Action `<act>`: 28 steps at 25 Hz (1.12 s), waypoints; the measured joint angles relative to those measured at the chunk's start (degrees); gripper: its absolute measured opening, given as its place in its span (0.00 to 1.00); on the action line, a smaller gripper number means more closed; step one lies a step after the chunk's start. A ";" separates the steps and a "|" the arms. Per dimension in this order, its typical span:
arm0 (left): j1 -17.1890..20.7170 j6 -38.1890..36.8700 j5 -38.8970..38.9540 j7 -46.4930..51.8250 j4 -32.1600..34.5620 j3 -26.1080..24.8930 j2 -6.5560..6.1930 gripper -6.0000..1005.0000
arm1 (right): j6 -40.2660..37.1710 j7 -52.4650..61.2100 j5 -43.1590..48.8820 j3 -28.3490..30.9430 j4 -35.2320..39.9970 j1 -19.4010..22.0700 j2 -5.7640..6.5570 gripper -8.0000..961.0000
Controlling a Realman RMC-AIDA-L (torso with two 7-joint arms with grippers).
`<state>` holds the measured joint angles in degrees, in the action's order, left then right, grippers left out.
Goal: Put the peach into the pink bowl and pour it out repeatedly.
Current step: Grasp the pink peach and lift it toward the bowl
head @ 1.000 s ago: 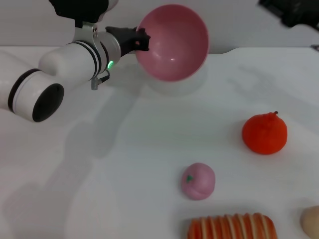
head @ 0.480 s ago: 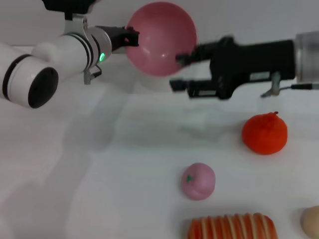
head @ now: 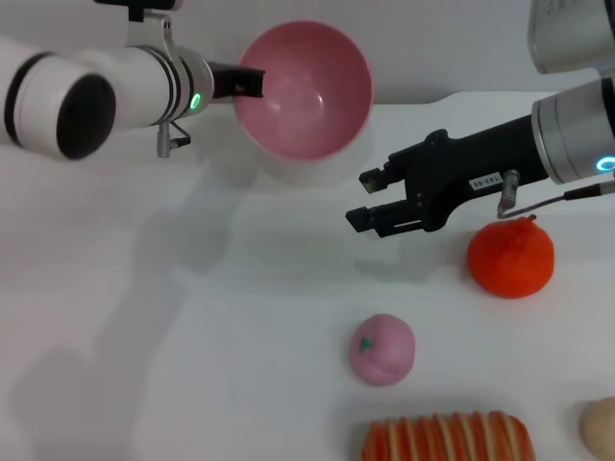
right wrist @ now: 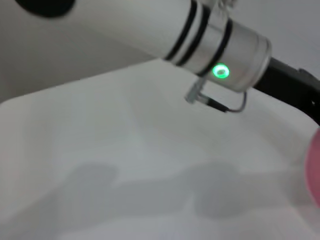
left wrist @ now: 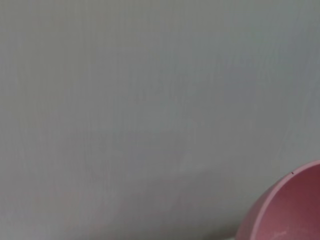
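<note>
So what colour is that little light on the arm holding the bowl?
Green light, clearest in the right wrist view.

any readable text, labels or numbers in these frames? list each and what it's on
None can be read.
Small white sticker on the black body of the right gripper: dark characters, too small to read.
Pink bowl, held at its rim by the left gripper, and peach: no text.

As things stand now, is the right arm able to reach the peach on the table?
Probably yes. The right gripper hangs open above the table, with the peach lying nearer the robot and nothing between them. The orange fruit sits off to the side, and the left gripper holds the pink bowl farther back.
</note>
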<state>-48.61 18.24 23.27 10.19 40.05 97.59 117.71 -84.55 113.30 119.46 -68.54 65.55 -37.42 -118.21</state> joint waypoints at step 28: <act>-1.53 37.82 13.18 -27.39 6.28 -19.48 0.07 0.05 | -4.85 7.77 14.43 -7.88 -10.97 -7.07 -0.18 0.41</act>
<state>-50.14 56.06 36.45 -17.20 46.33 78.11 117.78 -89.40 121.07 133.89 -76.42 54.58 -44.49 -118.39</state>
